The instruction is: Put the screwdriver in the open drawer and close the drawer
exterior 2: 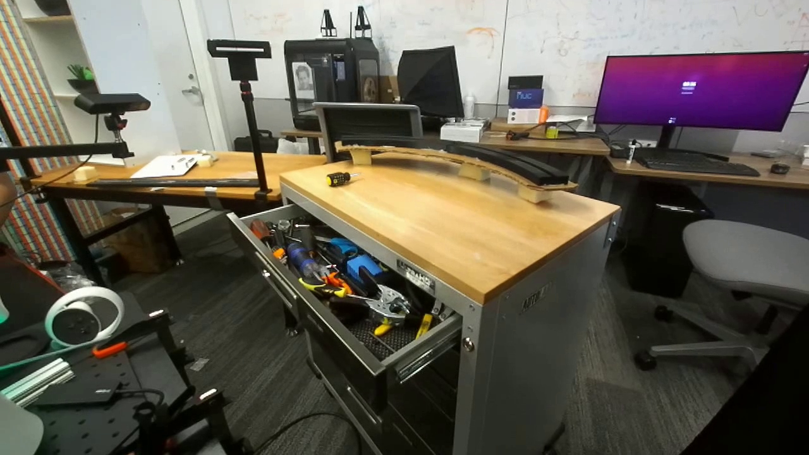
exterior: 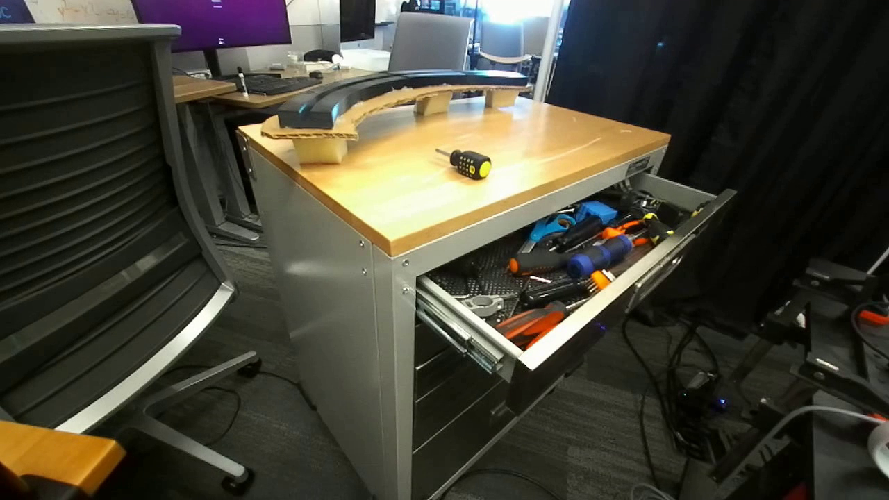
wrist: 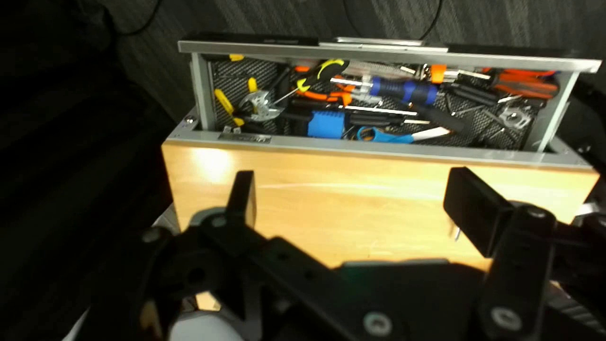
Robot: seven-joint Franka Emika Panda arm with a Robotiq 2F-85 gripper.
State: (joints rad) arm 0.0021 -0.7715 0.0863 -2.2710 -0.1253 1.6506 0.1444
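The drawer (wrist: 293, 51) is standing open, the screwdriver (exterior: 472, 164) is lying behind it

In the wrist view the gripper (wrist: 355, 201) is showing its fingers (wrist: 473, 213) spread far apart; wood is filling the gap, and the gripper is holding nothing. Beyond the fingers, the drawer is stretching across the view.

In both exterior views the screwdriver is resting on the wooden top (exterior 2: 442, 215), behind the drawer and outside it. Its yellow-and-black handle is facing roughly toward the drawer while its shaft is pointing away. In the wrist view a finger is covering nearly all of it, the shaft's tip peeking out.

Inside the drawer, a blue driver (wrist: 405, 91) is sitting near the middle, orange handles (wrist: 525, 86) are crowding one end, and a yellow tool (wrist: 223, 100) is lying toward the opposite end. A blue block (wrist: 326, 124) is resting near where the drawer is running under the top. Below the drawer, lower drawers (exterior: 455, 413) are sitting closed.

Farther from the drawer than the screwdriver, a black arch (exterior 2: 515, 163) is resting on cardboard (exterior: 375, 107) and pale blocks (exterior: 319, 151). Past the orange-handled end of the drawer, a chair (exterior: 90, 208) is standing; past the opposite end, a black curtain (exterior: 729, 90) is hanging.
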